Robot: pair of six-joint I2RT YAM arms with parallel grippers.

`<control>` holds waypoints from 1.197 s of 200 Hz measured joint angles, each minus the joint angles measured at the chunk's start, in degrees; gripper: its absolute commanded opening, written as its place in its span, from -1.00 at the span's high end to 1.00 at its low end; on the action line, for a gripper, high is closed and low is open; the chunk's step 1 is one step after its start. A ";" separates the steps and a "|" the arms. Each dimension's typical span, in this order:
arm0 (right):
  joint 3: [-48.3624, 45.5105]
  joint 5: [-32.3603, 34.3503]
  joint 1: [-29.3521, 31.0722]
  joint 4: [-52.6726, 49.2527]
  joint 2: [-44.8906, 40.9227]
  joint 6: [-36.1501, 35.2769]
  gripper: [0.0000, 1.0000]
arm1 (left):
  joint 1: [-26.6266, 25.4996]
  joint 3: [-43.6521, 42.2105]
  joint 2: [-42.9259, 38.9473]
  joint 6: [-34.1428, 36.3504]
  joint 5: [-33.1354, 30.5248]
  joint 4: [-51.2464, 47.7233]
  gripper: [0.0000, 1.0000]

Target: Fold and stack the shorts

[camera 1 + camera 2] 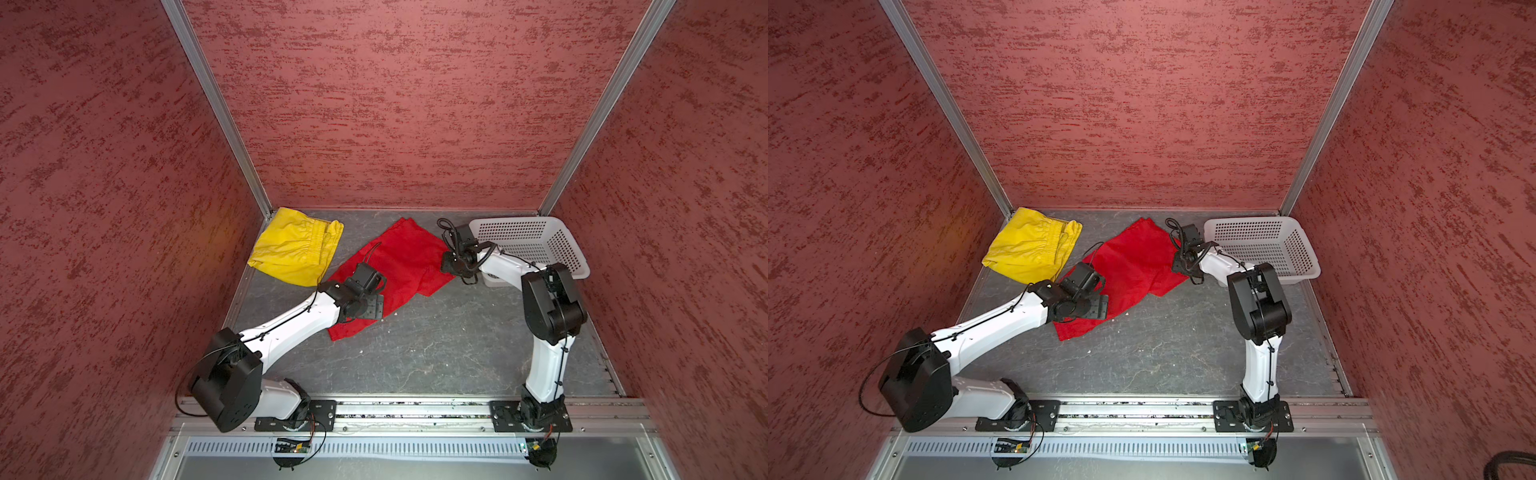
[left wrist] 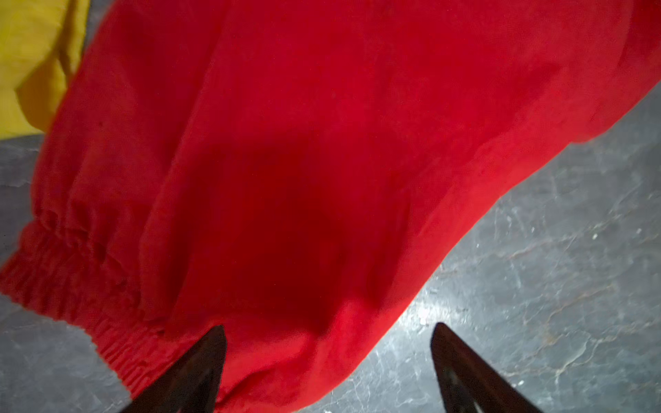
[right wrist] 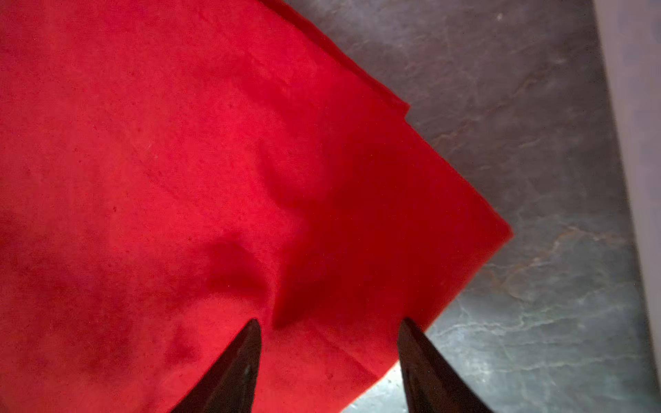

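The red shorts (image 1: 399, 262) (image 1: 1133, 266) lie spread on the grey table, running from front left to back right. Their gathered waistband (image 2: 71, 286) shows in the left wrist view. My left gripper (image 1: 372, 305) (image 2: 329, 330) is open, its fingers wide apart just above the waistband end, with nothing held. My right gripper (image 1: 451, 266) (image 3: 329, 321) is open over a leg corner of the red shorts (image 3: 179, 178), gripping nothing. The yellow shorts (image 1: 295, 249) (image 1: 1030, 249) (image 2: 28, 71) lie folded in the back left corner, touching the red pair's edge.
A white perforated basket (image 1: 573, 249) (image 1: 1304, 253) stands at the back right, close behind my right arm; its wall (image 3: 636, 107) shows in the right wrist view. Red textured walls enclose the table on three sides. Bare grey tabletop (image 1: 436, 353) lies in front.
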 measured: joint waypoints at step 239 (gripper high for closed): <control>13.88 -5.14 -1.42 -0.90 5.97 -2.10 -0.25 | 9.46 0.26 5.07 -2.14 2.80 -7.74 0.11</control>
